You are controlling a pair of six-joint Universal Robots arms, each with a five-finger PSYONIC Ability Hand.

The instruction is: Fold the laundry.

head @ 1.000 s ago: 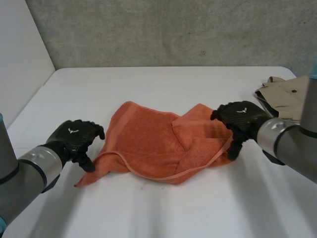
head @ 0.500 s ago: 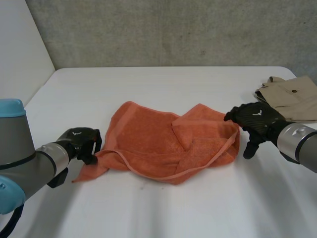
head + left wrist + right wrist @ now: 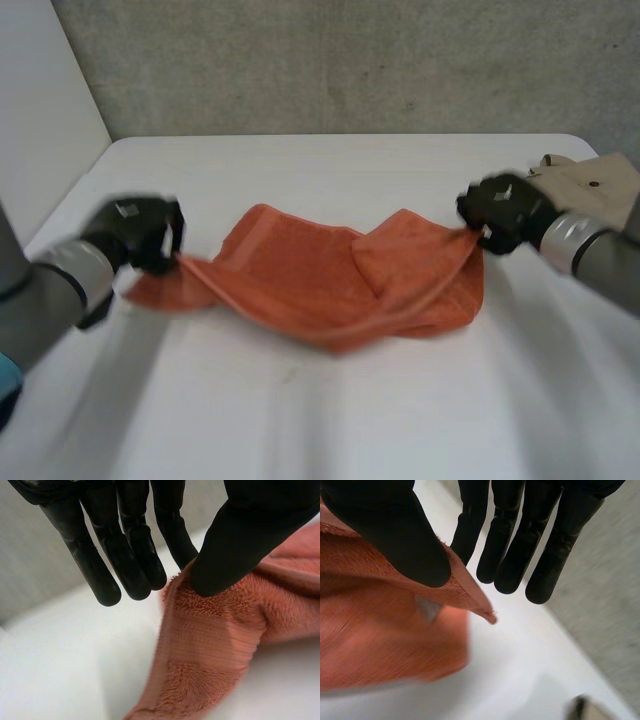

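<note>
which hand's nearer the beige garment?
Right. The right hand sits just beside the beige garment, pinching the orange towel by a corner; the left hand pinches its opposite end.

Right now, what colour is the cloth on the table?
The towel is plain orange; left wrist view shows it best.

No words, numbers or brand names can be read anywhere. The back of the left robot hand (image 3: 135,228) carries a small pale mark (image 3: 126,209), too blurred to make out. A small grey tag (image 3: 427,608) sits under the towel's (image 3: 380,645) hem near a corner, with nothing legible on it.
</note>
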